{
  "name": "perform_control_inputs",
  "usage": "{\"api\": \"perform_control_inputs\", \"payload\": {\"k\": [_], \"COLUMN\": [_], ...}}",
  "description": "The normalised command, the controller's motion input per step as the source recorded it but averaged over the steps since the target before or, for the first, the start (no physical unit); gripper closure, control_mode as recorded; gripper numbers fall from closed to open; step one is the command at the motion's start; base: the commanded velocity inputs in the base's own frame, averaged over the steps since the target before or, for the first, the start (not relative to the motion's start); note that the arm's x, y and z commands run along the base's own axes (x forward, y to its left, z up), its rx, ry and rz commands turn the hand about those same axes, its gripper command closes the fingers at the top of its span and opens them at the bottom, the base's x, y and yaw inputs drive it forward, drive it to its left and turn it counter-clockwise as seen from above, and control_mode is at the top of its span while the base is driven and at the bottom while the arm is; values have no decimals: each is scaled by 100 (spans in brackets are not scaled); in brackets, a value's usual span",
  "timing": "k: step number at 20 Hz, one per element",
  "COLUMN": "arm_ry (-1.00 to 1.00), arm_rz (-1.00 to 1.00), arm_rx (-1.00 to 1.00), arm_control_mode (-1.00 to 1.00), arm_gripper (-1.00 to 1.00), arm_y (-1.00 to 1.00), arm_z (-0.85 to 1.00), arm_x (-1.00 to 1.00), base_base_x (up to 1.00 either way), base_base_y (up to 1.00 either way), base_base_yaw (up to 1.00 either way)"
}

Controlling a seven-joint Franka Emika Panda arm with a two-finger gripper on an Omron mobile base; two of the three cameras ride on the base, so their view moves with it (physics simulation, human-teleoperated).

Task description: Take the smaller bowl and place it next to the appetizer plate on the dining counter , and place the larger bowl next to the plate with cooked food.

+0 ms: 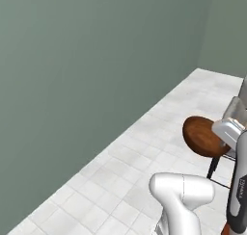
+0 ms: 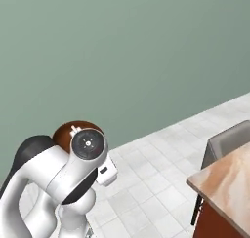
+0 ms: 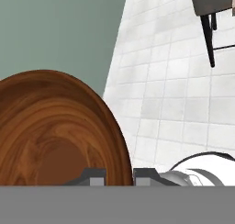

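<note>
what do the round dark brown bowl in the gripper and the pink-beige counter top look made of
The round dark brown bowl, pinched at its rim by the gripper, looks like polished wood: swirling grain and a soft sheen, though glazed ceramic is possible. The pink-beige counter top looks like polished marble: brown veins, smooth surface.

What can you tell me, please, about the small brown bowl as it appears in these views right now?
The smaller bowl is round, dark brown and wooden-looking, with a glossy surface and swirling grain inside. It is off any surface, carried in the air above the white tiled floor in front of the green wall. It sits tilted, its hollow facing the hand camera. The gripper is shut on its rim, one fingertip on each side of the edge. From the left base view it shows as a brown oval beside the hand.
</note>
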Motion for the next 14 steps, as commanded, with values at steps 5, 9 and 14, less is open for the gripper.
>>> {"api": "perform_control_inputs", "payload": {"k": [5,9,14], "arm_ry": [0,0,0], "arm_rz": [0,0,0], "arm_rx": [0,0,0], "arm_control_mode": [100,100,100], "arm_gripper": [100,100,100], "arm_y": [0,0,0], "arm_z": [0,0,0], "arm_x": [0,0,0], "base_base_x": [100,100,100], "base_base_y": [15,3,10], "base_base_yaw": [-46,-40,-32]}}
